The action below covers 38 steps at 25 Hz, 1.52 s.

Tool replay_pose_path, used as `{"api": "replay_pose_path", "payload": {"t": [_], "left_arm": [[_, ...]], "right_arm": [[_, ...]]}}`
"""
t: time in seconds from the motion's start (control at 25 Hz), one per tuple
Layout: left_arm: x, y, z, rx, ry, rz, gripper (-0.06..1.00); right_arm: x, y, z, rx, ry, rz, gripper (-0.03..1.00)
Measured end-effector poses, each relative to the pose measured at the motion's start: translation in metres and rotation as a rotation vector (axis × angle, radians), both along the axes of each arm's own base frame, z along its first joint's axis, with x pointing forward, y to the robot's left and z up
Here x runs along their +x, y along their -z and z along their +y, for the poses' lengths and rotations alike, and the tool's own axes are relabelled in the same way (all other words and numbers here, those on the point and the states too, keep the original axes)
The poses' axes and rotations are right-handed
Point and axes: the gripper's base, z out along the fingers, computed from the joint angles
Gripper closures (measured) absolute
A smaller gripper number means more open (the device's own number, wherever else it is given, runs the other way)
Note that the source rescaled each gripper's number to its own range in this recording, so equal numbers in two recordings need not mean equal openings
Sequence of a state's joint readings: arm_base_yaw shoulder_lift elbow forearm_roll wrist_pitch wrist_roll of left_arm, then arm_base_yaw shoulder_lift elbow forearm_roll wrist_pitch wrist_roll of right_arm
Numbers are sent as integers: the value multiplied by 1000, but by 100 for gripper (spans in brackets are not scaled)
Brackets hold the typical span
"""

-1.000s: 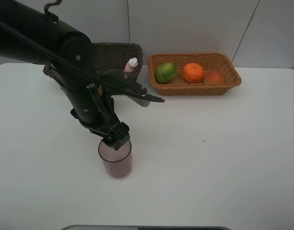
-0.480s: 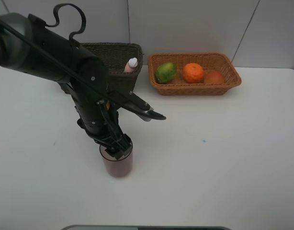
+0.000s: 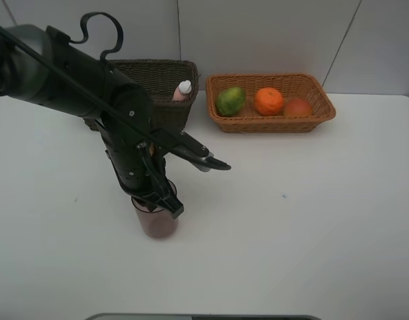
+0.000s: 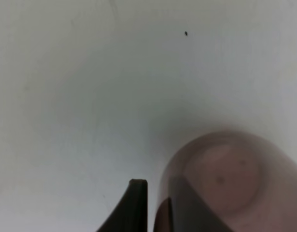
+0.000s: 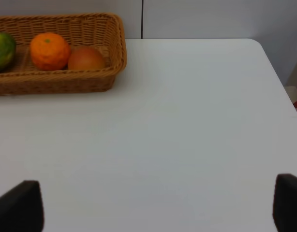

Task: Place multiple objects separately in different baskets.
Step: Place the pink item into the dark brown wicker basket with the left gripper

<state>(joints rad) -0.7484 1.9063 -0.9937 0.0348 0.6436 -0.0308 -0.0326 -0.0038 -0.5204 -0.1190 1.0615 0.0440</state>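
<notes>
— Scanning your white table [image 3: 311,220] and pale wall panels [image 3: 258,33]: what's hiding?
— Your left gripper [image 3: 166,203] is clamping the mauve cup [image 3: 158,227] left of centre, its arm [image 3: 71,80] covering most; your right gripper [image 5: 153,205] is gaping.

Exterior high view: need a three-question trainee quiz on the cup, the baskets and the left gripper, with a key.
1. Multiple choice: what is the left gripper shut on?
A) a piece of fruit
B) the wall of the mauve cup
C) nothing
2. True or false: the orange-tan basket holds a green fruit, an orange and a peach-like fruit.
3. Fill in: the pink bottle sits in the ____ basket.

Key: 1 B; 2 true; 3 dark brown, meaning the dark brown basket to the left of the orange-tan one.
</notes>
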Motion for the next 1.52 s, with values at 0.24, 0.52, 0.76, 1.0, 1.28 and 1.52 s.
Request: {"api": "replay_pose_path", "payload": {"t": [0.24,0.52,0.76,1.0,1.28,1.52], "left_arm": [[0,-2,0,-3,-1,-2,93],[-1,-42,4,-57,-28,-59,93],[24,-92,22,-106,-202,-102,93],[66,-135,49,-131,-387,-203,93],[119,-160,82,-160,-571,-323,93],[160,-145,98,-178,-647,-377,93]], "right_arm": [[0,0,0,0,0,0,-3],[0,0,0,0,0,0,-3],[0,0,0,0,0,0,-3],[0,0,0,-1,0,0,-3],[0,0,0,-1,0,0,-3],[0,0,0,-1,0,0,-3]]}}
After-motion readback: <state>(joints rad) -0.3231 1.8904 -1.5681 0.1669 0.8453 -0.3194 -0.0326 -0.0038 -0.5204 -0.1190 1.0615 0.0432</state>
